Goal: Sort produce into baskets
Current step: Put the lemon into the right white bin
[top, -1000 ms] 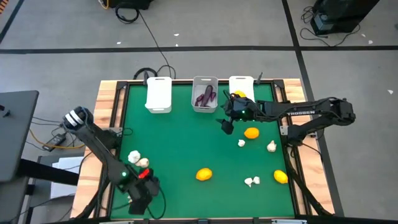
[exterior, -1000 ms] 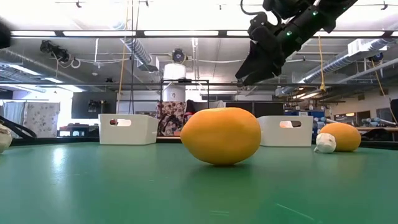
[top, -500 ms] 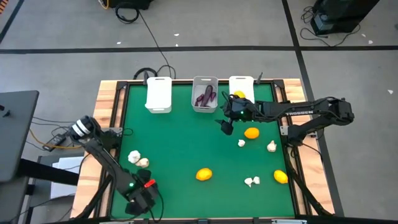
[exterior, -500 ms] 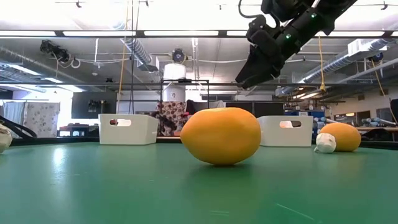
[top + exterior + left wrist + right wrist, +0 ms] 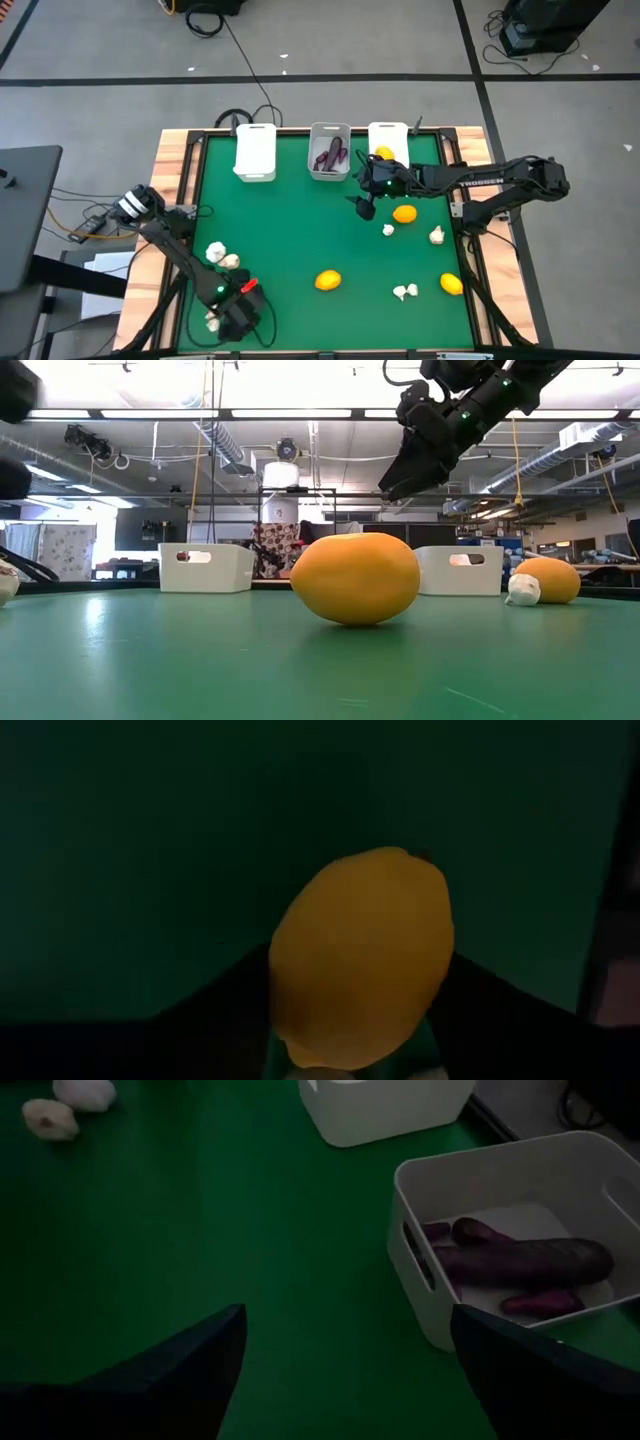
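The only real change is on the left. The left gripper (image 5: 240, 312) has slid a little along the near edge from the near-left corner toward the middle, and its arm has swung round with it. In the left wrist view a citrus (image 5: 360, 955) fills the space ahead of it. From above, the nearest visible citrus (image 5: 328, 280) lies apart from that gripper, but another is between its fingers, which are about half open, though I cannot tell whether they grip it. My guess is that it is closing on that fruit, not carrying it.

The right gripper (image 5: 362, 205) has hardly shifted. It hangs over the far half of the tabletop, just in front of the bins, with its fingers (image 5: 200, 1355) wide and nothing between them. A third citrus (image 5: 404, 213) lies just beside it.

None of the produce has moved:
- The middle bin (image 5: 330, 127) holds the eggplants (image 5: 520, 1260).
- The bin by the far-right corner (image 5: 388, 128) shows one citrus.
- The far-left bin (image 5: 255, 152) looks empty.
- Four garlic bulbs (image 5: 222, 256) sit near the left edge.
- More garlic and a fourth citrus (image 5: 452, 285) are scattered over the right half.

So the sorting is partway done. The eggplants look finished, while four citrus and all the garlic still lie on the tabletop. Each arm has a citrus close by as its likely next pick.
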`<state>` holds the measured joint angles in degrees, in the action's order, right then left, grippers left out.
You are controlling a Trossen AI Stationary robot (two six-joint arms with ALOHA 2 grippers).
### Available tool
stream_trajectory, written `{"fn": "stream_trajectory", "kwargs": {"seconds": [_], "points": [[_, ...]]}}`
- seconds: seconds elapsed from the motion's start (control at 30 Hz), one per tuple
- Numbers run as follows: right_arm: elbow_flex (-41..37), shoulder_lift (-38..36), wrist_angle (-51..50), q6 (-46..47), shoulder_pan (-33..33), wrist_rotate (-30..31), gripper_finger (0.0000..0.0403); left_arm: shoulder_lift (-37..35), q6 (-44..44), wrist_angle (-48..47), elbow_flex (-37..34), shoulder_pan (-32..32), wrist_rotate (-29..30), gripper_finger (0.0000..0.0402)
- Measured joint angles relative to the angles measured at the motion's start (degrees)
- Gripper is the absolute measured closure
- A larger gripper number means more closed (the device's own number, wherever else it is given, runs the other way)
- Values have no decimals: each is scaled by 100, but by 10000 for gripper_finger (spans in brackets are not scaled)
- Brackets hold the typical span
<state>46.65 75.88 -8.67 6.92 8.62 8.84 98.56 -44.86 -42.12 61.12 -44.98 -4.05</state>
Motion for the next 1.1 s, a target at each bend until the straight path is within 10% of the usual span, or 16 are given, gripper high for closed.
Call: {"fn": "stream_trajectory", "kwargs": {"seconds": [0.2,0.57,0.83,1.1], "points": [[0,0,162,77,-161,-733,41,0,-345,-480,264,642,1078,184],[0,390,1716,1036,-783,-1950,41,-12,1104,-201,1502,1756,4855,143],[0,468,2345,863,-1202,-663,41,-13,2747,1285,1549,2291,5153,156],[-7,472,2326,857,-1226,-783,41,-2,3332,2038,1545,2669,5458,156]]}}
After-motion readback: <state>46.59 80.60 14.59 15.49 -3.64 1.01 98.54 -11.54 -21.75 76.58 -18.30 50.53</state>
